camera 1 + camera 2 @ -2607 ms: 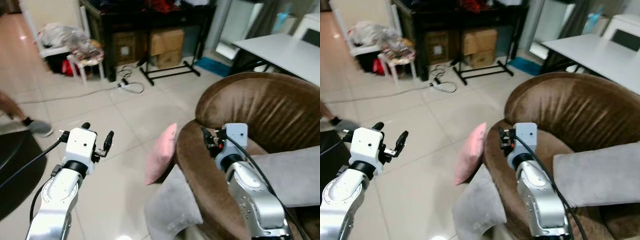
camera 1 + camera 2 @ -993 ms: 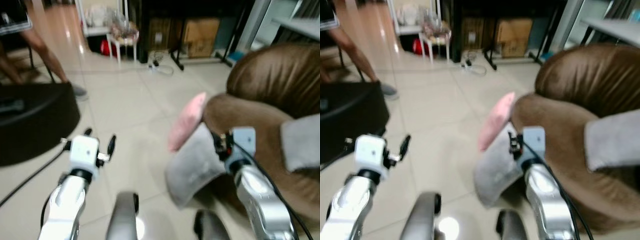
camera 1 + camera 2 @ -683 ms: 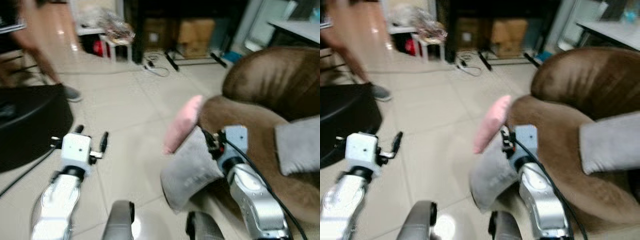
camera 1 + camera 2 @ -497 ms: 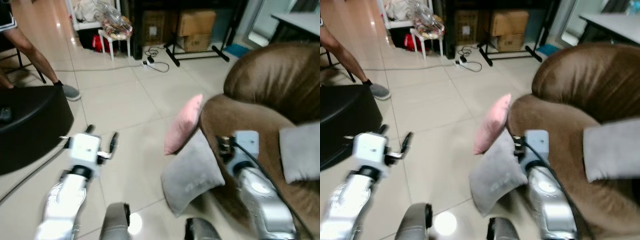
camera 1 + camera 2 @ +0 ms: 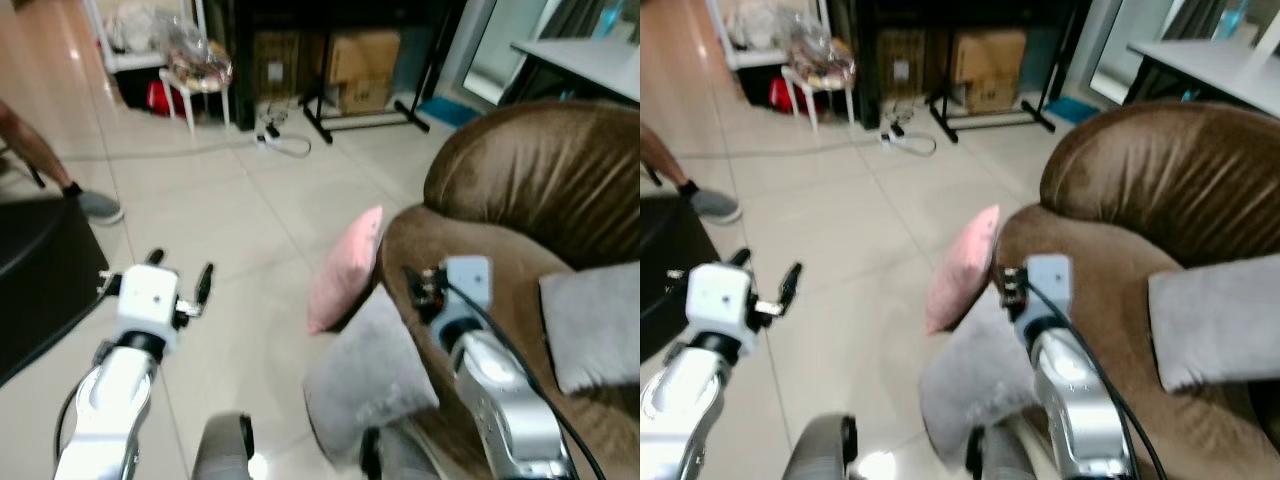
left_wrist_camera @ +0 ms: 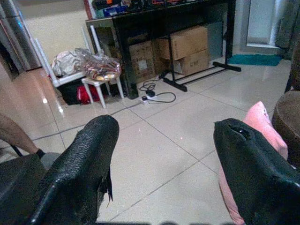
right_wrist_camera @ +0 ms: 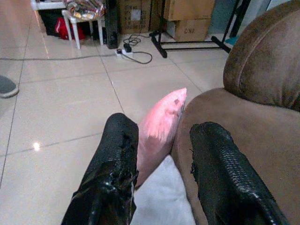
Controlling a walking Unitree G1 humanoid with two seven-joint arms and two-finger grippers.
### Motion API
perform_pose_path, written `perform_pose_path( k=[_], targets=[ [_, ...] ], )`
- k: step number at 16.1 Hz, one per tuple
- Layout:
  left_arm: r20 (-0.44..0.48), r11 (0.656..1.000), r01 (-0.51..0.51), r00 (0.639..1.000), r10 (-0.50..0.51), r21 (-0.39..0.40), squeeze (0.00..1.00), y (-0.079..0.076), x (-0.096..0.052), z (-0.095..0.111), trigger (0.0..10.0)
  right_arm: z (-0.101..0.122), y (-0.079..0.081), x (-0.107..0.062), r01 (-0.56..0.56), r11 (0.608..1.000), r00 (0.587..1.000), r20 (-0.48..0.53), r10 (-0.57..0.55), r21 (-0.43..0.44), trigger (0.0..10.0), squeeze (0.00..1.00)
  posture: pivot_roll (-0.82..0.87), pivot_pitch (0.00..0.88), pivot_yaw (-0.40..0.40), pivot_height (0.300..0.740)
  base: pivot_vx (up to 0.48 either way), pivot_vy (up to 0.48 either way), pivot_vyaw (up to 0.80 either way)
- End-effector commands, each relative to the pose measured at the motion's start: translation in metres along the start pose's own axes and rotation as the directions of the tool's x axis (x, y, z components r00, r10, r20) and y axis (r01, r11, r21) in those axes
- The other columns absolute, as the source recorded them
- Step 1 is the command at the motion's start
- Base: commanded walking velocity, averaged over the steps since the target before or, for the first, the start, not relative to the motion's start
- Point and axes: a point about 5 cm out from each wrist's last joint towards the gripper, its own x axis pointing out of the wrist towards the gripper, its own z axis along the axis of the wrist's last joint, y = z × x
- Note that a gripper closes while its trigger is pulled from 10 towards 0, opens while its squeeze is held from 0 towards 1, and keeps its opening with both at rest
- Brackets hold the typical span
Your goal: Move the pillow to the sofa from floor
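A pink pillow point(image 5: 345, 270) stands on edge on the tiled floor, leaning against the brown sofa point(image 5: 520, 200). A grey pillow point(image 5: 368, 378) lies on the floor just in front of it, also against the sofa. My right gripper point(image 7: 159, 140) is open, held above the grey pillow and a short way from the pink one, which shows between its fingers point(image 7: 117, 159). My left gripper point(image 5: 180, 285) is open over bare floor to the left, with the pink pillow point(image 6: 255, 136) off to its side. Another grey pillow point(image 5: 595, 325) rests on the sofa seat.
A black round object point(image 5: 35, 290) sits on the floor at far left, with a person's foot point(image 5: 85, 203) beyond it. Cardboard boxes point(image 5: 345, 65) under a dark table, a white stool point(image 5: 195, 85) and a power strip with cable point(image 5: 280, 145) stand at the back.
The camera has swung as I walk and turn; the sofa and pillows now sit closer and more central. Both grippers stay open and empty.
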Motion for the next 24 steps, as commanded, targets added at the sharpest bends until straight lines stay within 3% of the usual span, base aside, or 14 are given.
perform_pose_path(
  k=[1,6,16,21,24],
  targets=[
    [0.007,1.000,0.028,1.000,-0.028,-0.013,0.00,-0.0106,0.0025,0.0019,10.0,-0.0024,-0.0151,-0.0032,0.049,0.999,0.999,-0.019,-0.049,-0.003,10.0,0.00,0.04,0.000,-0.077,0.600,0.000,0.000,0.00],
    [-0.004,1.000,0.017,1.000,-0.017,0.008,0.00,-0.0102,0.0031,0.0004,10.0,-0.0053,-0.0160,-0.0048,0.050,0.998,0.999,-0.009,-0.049,0.048,10.0,0.00,0.04,0.000,-0.076,0.555,0.000,0.000,0.00],
    [-0.010,1.000,0.008,1.000,-0.008,0.007,0.00,-0.0131,0.0001,-0.0041,10.0,-0.0060,-0.0142,-0.0035,0.012,1.000,1.000,0.006,-0.012,0.019,10.0,0.00,0.04,0.000,-0.086,0.461,0.000,0.000,0.00],
    [0.009,1.000,0.028,1.000,-0.028,-0.011,0.00,-0.0144,-0.0009,-0.0025,10.0,-0.0054,-0.0116,-0.0029,-0.026,1.000,1.000,0.010,0.027,-0.012,10.0,0.00,0.04,0.000,-0.087,0.461,0.000,0.000,0.00],
    [0.020,0.999,0.033,0.999,-0.033,-0.024,0.00,-0.0145,-0.0015,-0.0012,10.0,-0.0057,-0.0072,-0.0030,-0.066,0.997,0.998,0.008,0.067,-0.030,10.0,0.00,0.05,0.000,-0.087,0.461,0.222,0.000,0.68]
  ],
)
